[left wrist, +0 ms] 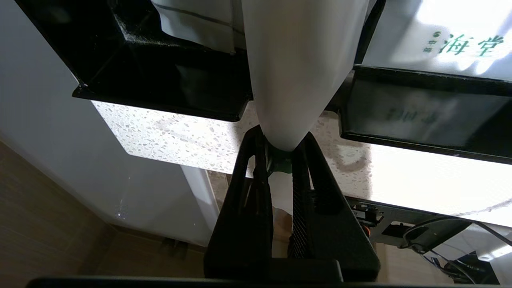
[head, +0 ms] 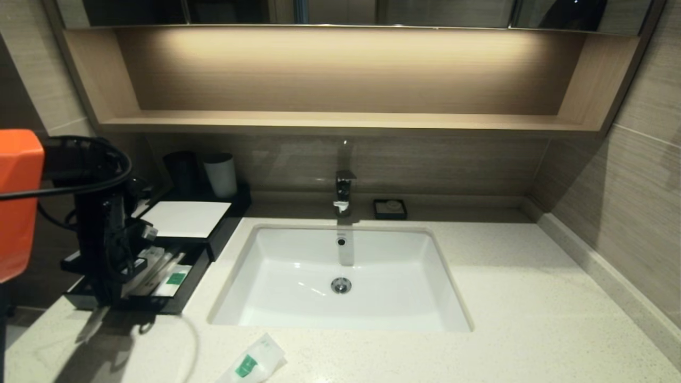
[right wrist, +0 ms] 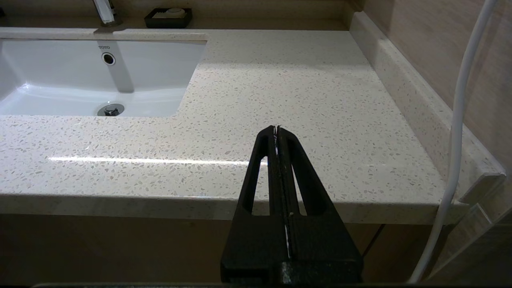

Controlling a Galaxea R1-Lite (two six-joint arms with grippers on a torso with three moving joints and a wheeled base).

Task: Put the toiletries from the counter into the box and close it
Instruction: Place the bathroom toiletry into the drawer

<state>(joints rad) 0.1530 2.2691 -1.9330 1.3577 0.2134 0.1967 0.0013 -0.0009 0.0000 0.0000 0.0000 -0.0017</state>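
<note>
You're looking at a long light wooden shelf [head: 340,119], lit warmly from above, with a strip of mirror [head: 340,11] over it. Grey-brown striped wall tiles [head: 644,175] close in your right side, and a chrome faucet [head: 343,192] stands against the glossy backsplash [head: 452,165].
</note>
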